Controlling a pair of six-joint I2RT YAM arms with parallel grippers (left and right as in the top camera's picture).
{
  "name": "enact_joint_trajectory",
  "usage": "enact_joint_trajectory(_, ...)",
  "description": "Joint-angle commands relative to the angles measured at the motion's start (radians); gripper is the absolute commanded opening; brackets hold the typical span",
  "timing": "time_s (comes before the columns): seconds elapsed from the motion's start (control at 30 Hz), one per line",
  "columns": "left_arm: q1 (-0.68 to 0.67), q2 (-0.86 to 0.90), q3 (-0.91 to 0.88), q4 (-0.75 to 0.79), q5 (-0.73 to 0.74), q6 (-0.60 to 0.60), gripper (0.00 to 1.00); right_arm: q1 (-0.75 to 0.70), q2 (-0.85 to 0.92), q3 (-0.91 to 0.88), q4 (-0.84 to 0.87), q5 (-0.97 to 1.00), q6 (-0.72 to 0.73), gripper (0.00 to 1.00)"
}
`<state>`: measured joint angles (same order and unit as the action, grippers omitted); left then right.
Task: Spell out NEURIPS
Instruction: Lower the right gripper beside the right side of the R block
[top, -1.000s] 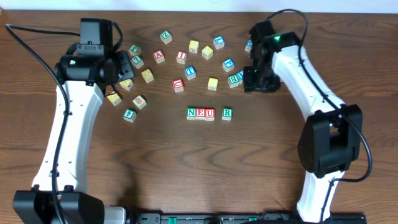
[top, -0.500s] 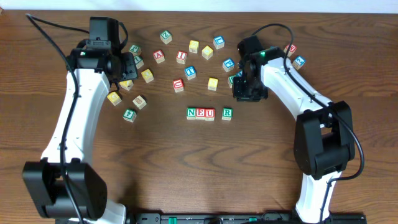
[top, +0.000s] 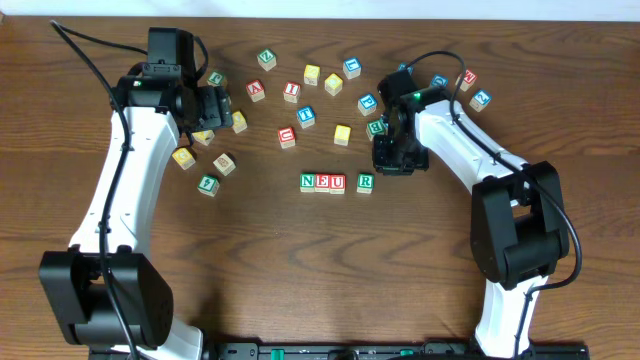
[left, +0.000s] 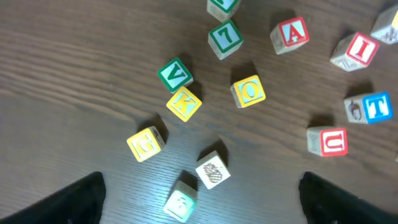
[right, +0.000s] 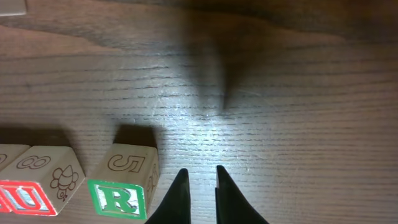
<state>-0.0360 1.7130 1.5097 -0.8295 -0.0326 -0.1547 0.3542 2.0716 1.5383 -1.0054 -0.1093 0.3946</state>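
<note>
Right tool (right: 200, 175) nearer R cube (right: 119, 198)'s edge

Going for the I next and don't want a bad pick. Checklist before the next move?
1. N, E, U touching in a row: ok.
2. R set against U: not ok, a gap shows between them.
3. Right gripper empty, fingers close together beside R: ok.
4. Left gripper open and empty: ok.
5. Red I block letter up, apart from its neighbours: ok.
</note>
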Motion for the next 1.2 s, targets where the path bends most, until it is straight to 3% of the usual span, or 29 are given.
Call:
enact_joint_trajectory(0.0,0.003,-0.002,0.014,0.000,-0.002,0.005,0.98,0.015,0.008,-0.015,0.005,-0.006,0.017,0.08)
enact_joint_trajectory(1.17,0.003,-0.002,0.014,0.000,-0.002,0.005,0.98,0.076,0.008,-0.058,0.049,-0.026,0.054,0.10)
